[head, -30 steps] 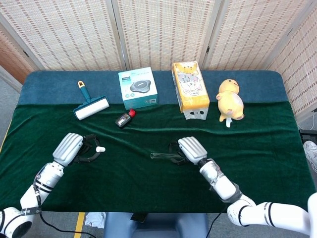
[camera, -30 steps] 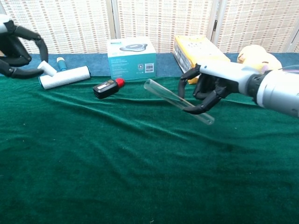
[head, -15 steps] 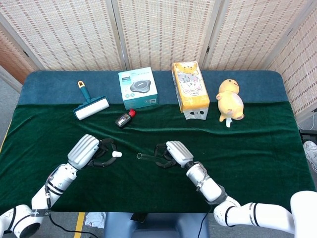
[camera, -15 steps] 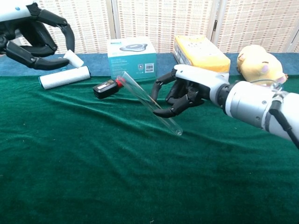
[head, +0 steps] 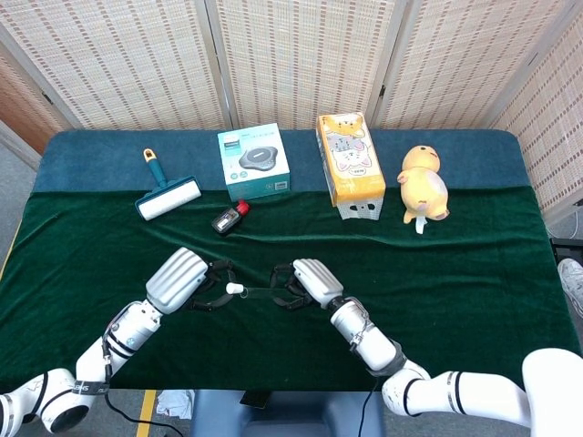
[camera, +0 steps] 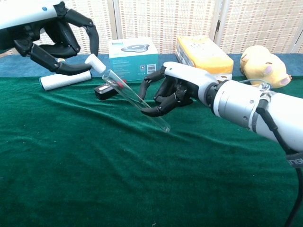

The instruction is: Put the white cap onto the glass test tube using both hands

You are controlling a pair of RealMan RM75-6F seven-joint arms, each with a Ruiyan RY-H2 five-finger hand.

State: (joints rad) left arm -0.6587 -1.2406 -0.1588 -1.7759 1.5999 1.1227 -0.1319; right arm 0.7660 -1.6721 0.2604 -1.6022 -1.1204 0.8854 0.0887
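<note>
Above the table's front half, the right hand [camera: 173, 92] grips the tube [camera: 135, 100], open end tilted up-left toward the cap [camera: 95, 63] pinched in the left hand [camera: 59, 40], just beside it.

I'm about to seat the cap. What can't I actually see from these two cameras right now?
- Head view: clear glass test tube nearly invisible against the green cloth; its mouth is only a faint ring beside the cap.
- Chest view: the right hand hides the tube's middle.
</note>
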